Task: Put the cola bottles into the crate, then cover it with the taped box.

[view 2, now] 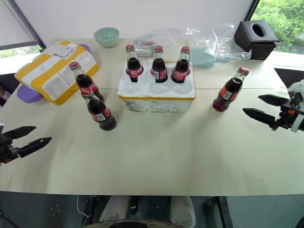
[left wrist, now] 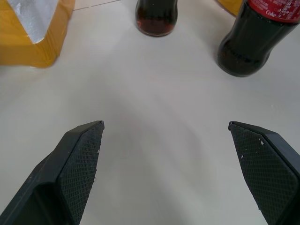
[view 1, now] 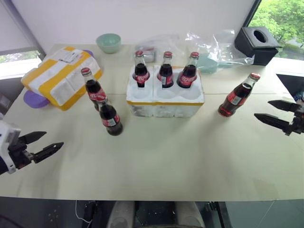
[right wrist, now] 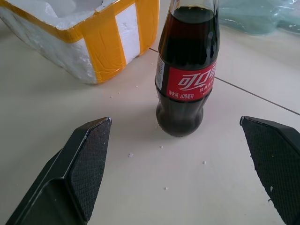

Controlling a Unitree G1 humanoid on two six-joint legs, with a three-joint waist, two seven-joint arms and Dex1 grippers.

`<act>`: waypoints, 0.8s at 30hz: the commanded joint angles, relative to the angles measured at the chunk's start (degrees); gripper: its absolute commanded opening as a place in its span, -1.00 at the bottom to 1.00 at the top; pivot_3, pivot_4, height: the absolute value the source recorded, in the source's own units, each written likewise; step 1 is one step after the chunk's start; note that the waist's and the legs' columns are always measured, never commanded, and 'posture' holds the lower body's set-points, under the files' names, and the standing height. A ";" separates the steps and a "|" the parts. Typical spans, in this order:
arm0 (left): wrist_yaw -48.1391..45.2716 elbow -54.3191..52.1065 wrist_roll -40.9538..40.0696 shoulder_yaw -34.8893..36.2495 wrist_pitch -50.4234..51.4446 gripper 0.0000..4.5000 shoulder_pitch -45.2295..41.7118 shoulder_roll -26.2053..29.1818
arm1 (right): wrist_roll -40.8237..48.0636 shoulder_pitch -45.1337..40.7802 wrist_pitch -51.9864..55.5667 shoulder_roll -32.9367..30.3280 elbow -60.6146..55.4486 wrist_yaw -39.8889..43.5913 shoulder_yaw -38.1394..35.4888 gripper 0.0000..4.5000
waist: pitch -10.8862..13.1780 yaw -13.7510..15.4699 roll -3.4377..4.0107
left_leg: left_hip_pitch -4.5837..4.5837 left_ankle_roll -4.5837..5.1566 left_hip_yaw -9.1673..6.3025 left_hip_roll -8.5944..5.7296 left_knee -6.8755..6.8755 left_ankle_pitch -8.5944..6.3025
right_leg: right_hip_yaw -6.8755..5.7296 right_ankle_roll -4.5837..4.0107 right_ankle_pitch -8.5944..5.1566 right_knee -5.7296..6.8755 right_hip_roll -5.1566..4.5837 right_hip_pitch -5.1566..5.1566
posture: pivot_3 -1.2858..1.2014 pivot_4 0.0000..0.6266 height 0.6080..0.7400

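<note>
Three dark glass cola bottles (view 1: 165, 71) are standing in the low white styrofoam crate (view 1: 165, 97)'s back wells. The right gripper (view 1: 279, 115), fingers wide and empty, is facing a bottle (view 1: 237, 96) right of the crate; squeeze it mid-label and keep it upright. The left gripper (view 1: 40, 145) is waiting wide open near two bottles (view 1: 102, 104) left of the crate, the yellow-taped white box (view 1: 61, 76) beyond them.

You cannot see the purple item (view 1: 34, 99) at the taped box's (view 1: 61, 76) nine o'clock whole; the box covers most of it. The clear plastic bags (view 1: 209, 45) at the crate's (view 1: 165, 102) one o'clock blur their teal contents beyond naming.
</note>
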 commanded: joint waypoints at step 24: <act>-4.80 -3.24 -9.17 -0.95 6.50 0.98 -8.09 4.77 | 6.96 2.23 10.57 -2.88 -12.47 1.68 -5.93 1.00 | 0.00 -0.01 0.00 | 0.00 0.00 0.01 0.01 0.02 0.00 | 0.00 -0.02 0.01 0.03 0.04 0.00 | 0.03 -0.52 0.99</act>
